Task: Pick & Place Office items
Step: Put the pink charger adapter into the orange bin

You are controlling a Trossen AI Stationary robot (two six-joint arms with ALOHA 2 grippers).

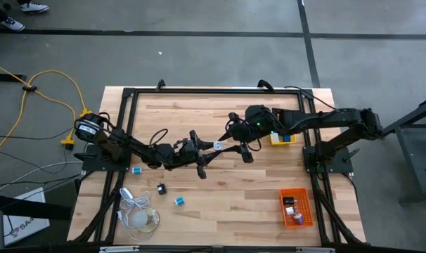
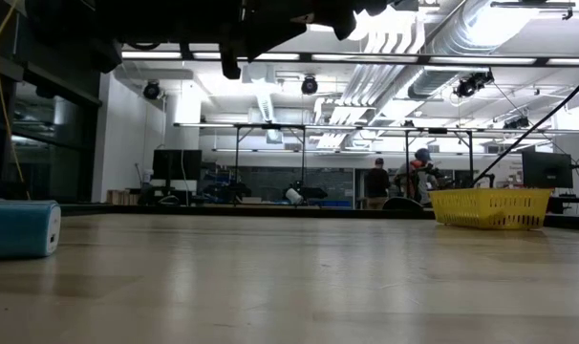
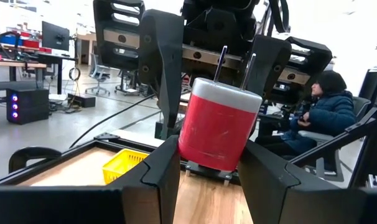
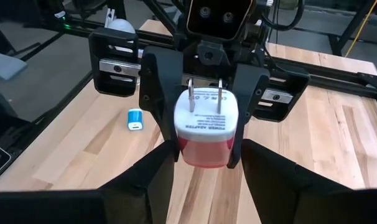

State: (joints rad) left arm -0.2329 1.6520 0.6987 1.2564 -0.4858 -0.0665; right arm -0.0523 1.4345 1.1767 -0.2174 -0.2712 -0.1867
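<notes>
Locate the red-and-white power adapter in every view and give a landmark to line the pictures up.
High view: red-and-white power adapter sits mid-table, where the two arms meet.
Low view: not visible; only dark arm parts show at the top.
Left wrist view: centre, red body large, white end uppermost.
Right wrist view: centre, white pronged face toward the camera.
Landmark: yellow tray, absent from the right wrist view.

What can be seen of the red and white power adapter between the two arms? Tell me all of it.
The power adapter is a small, blocky plug of smooth plastic. It has a red body and a white end face printed POWER ADAPTER, with two metal prongs standing out of that face. It is held in the air above the middle of the wooden table, clamped at its sides by the left end effector. The pronged end points toward the right end effector, which is close up against it.
</notes>
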